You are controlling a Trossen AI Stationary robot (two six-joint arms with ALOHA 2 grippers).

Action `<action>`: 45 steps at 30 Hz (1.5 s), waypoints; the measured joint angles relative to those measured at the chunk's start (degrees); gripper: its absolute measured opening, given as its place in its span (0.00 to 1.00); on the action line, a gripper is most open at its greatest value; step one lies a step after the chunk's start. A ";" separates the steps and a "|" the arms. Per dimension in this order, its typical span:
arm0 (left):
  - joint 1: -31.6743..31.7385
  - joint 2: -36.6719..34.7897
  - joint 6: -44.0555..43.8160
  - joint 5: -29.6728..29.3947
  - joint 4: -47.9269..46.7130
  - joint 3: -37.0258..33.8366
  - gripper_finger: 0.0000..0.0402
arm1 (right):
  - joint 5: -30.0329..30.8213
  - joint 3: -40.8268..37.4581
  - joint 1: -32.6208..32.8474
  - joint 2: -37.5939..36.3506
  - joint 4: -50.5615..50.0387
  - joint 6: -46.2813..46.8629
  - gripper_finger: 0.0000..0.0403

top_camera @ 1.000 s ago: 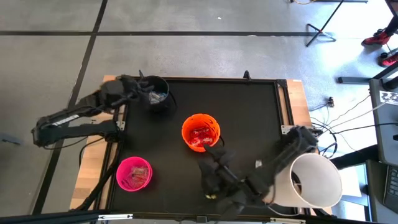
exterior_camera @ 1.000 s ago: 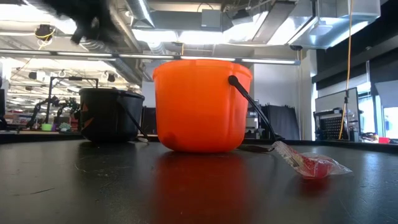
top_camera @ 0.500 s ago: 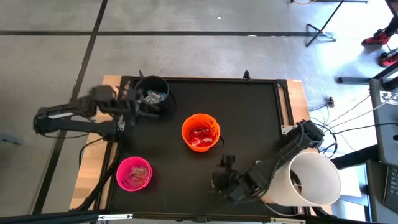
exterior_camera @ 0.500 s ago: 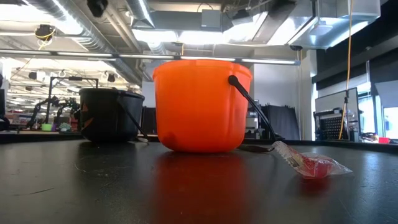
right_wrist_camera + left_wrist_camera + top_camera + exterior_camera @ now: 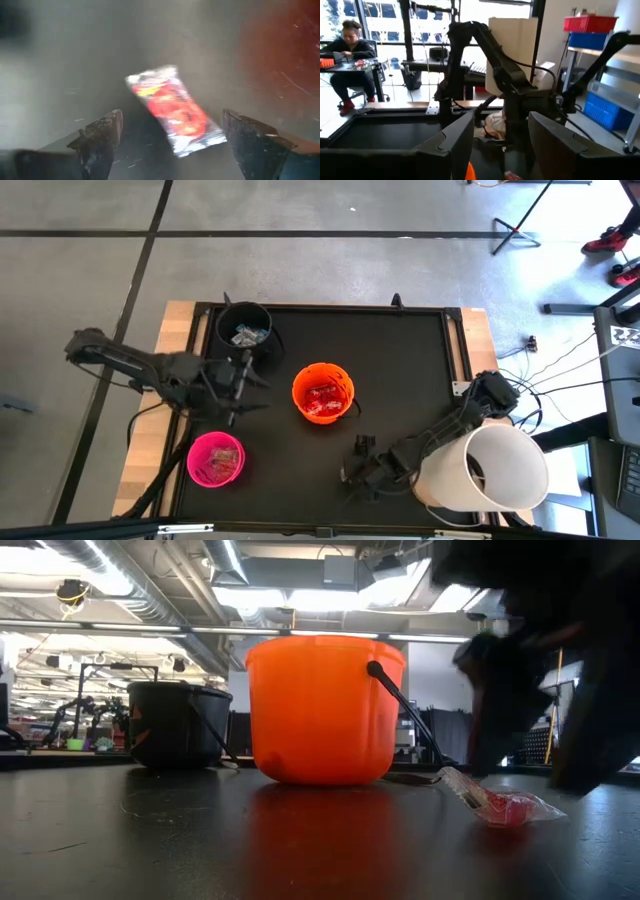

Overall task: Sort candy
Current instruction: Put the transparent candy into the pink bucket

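One red candy packet (image 5: 175, 112) lies flat on the black table, also seen in the low view (image 5: 505, 807), to the right of the orange bucket (image 5: 320, 710). My right gripper (image 5: 171, 119) is open and hovers over it, one finger on each side, without touching; in the high view (image 5: 353, 472) it hides the packet. More candy sits in the orange bucket (image 5: 322, 402), the black bucket (image 5: 247, 335) and the pink bucket (image 5: 213, 464). My left gripper (image 5: 248, 382) is open and empty between the black and pink buckets.
A large white cylinder (image 5: 492, 470) sits at the table's right near corner beside the right arm. Wooden strips (image 5: 150, 430) border the mat. A person sits at a desk beyond the table (image 5: 347, 55). Bare mat lies right of the orange bucket (image 5: 410, 370).
My left gripper has drawn away from above the black bucket toward the near edge and turned to point toward the table's right. My right gripper has come down over the red packet, which has stayed put.
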 joint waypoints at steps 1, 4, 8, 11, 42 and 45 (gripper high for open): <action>-1.05 1.16 0.07 -1.09 0.55 0.00 0.44 | 0.04 -0.89 -0.43 0.00 0.76 0.00 0.84; -3.28 3.84 0.13 -2.33 2.65 0.00 0.44 | 0.07 -2.92 -1.51 0.00 2.57 0.02 0.84; -4.90 5.56 0.13 -2.63 3.95 0.00 0.44 | -0.47 -4.36 -2.41 0.00 2.85 -0.15 0.80; -5.89 5.77 0.11 -3.56 4.07 0.00 0.44 | -2.07 -5.21 -2.47 -0.08 4.14 -0.42 0.69; -9.53 13.34 7.91 -2.52 10.95 0.00 0.44 | 24.63 21.38 -4.13 -0.82 -3.90 -15.93 0.09; -10.31 14.96 12.13 -6.93 12.15 0.00 0.44 | 32.51 25.28 -5.02 -0.85 -3.90 -18.28 0.09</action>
